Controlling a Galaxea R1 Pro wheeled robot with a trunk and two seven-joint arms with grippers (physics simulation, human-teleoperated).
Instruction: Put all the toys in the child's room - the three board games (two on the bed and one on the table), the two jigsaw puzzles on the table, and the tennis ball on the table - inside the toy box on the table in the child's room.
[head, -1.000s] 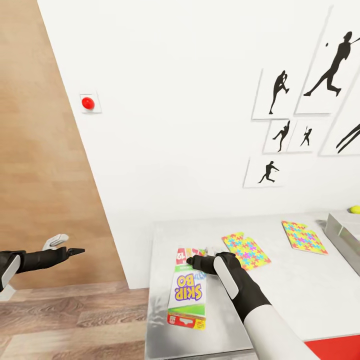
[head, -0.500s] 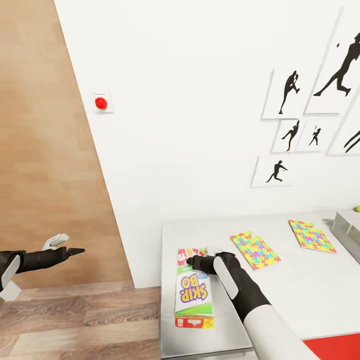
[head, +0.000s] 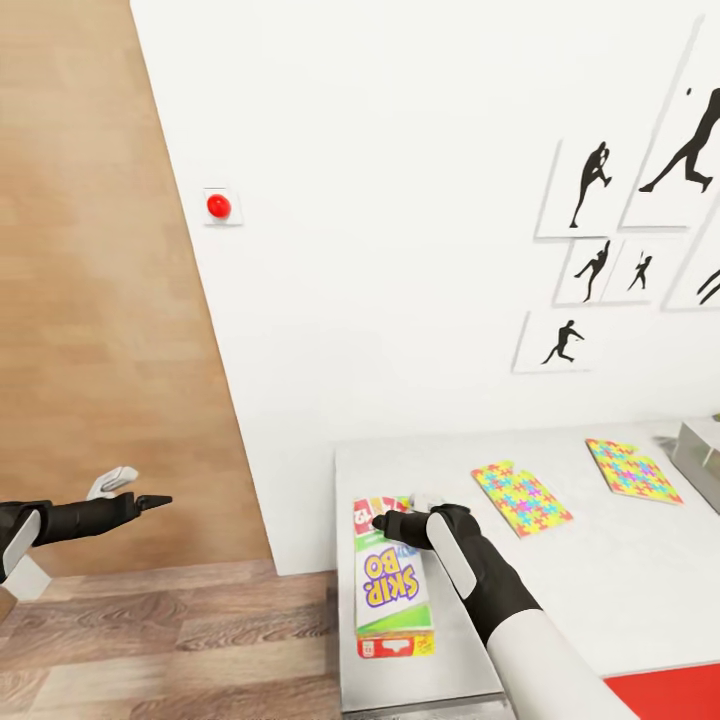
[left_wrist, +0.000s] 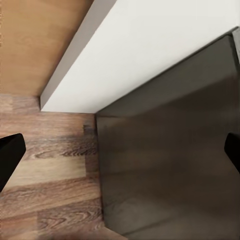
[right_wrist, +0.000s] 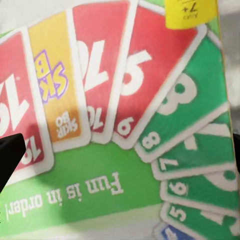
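Observation:
The "SKIP BO" board game (head: 392, 585) lies flat near the left front corner of the table (head: 600, 600). My right gripper (head: 385, 522) is over its far end, open, and the right wrist view shows the box's card artwork (right_wrist: 125, 125) up close between the spread fingertips (right_wrist: 9, 155). I cannot tell whether it touches the box. Two jigsaw puzzles (head: 522, 497) (head: 634, 470) lie further right. The toy box (head: 703, 445) is cut off by the right edge. The tennis ball and the bed are out of view. My left gripper (head: 150, 500) hangs open over the floor.
A white wall with a red button (head: 218, 206) and sport silhouettes (head: 590, 185) stands behind the table. Wooden floor (head: 150, 640) lies left of the table. The table's grey side panel (left_wrist: 165, 165) is near my left gripper. A red surface (head: 665, 695) shows at the bottom right.
The camera has swung left, so the table and wall pictures sit further right. The SKIP BO box's far end stays under my right gripper, and the box has turned slightly on the table.

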